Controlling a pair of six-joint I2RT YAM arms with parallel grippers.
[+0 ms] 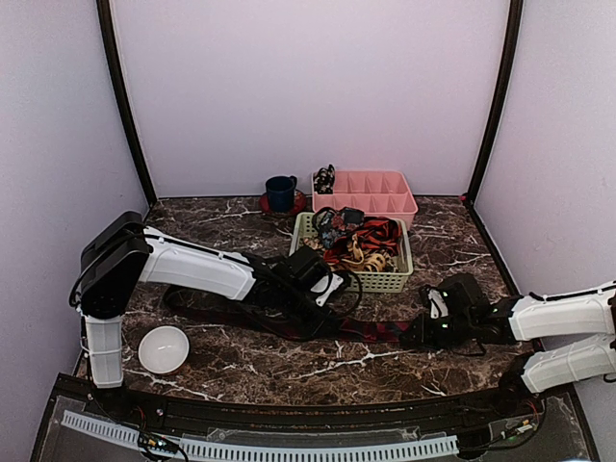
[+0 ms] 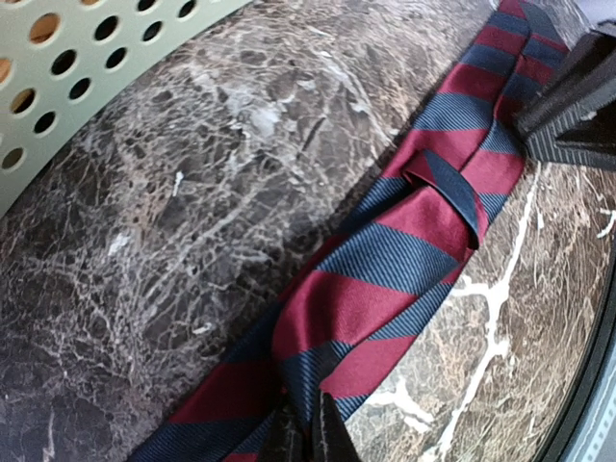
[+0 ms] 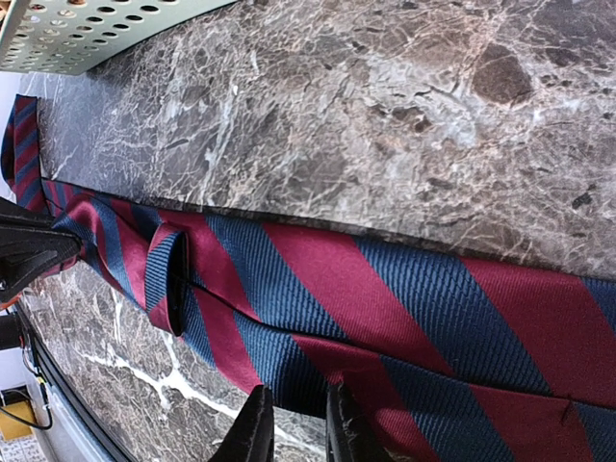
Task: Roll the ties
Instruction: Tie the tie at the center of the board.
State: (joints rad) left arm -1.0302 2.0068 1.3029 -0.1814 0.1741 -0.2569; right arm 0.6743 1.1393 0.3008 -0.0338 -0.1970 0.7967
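A dark tie with red stripes lies stretched across the marble table; up close, in the left wrist view, the tie shows red and blue bands and a small keeper loop. My left gripper is shut on a pinched fold of it. My right gripper is at the tie's right end. Its fingers stand narrowly apart, open at the near edge of the tie. More ties lie piled in the green basket.
A pink divided tray and a blue mug stand behind the basket. A white bowl sits near the left arm's base. The basket wall is close to my left gripper. Purple walls enclose the table.
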